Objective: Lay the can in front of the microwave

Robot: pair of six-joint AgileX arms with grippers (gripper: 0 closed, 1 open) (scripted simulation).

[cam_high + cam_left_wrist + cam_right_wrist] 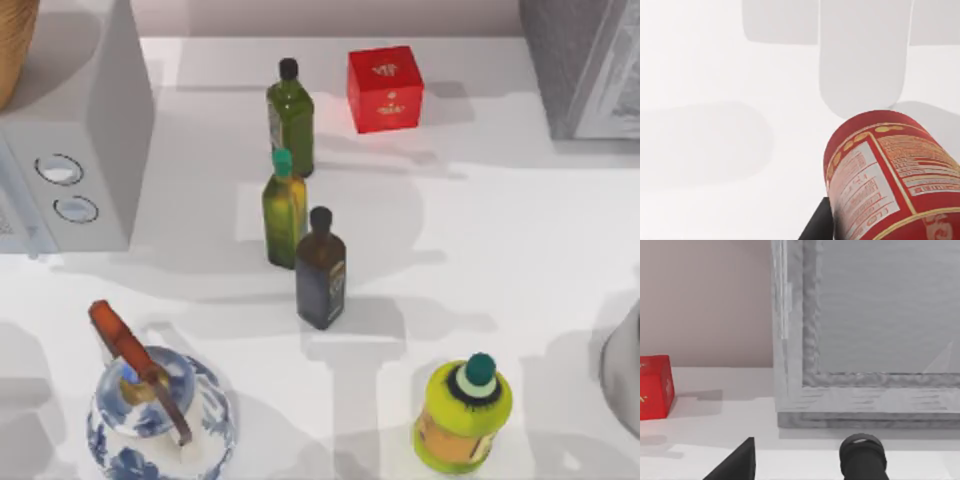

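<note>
L gripper (879, 226) is grasping the can (880, 165). In the left wrist view the red can sits tight against one dark finger (817, 226), w/ the other finger hidden behind it. The white nutrition panel and gold trim face the camera, and the can body looks tilted rel. to the table (705, 75) beyond it. The L wrist is angled down at bare white tabletop crossed by soft grey shadows, and the can looks to be held clear of that surface. The microwave (95, 130) stands at the table's left side in the top view, its two round dials (58, 168) on the front panel. R gripper (799, 471) sits low and roughly level near the table's right side, aimed at the speckled grey box (865, 340) and the back wall; can't tell if it's open or closed. A red cube (385, 88) rests near the back edge, between the two appliances, apart from both. Mid-table, three bottles stand upright in a loose line: dark green (290, 115), olive w/ teal cap (284, 208), brown (321, 268). Nearer the front are a blue-and-white teapot (160, 415) at left and a fat yellow-green bottle (462, 412) at right.
</note>
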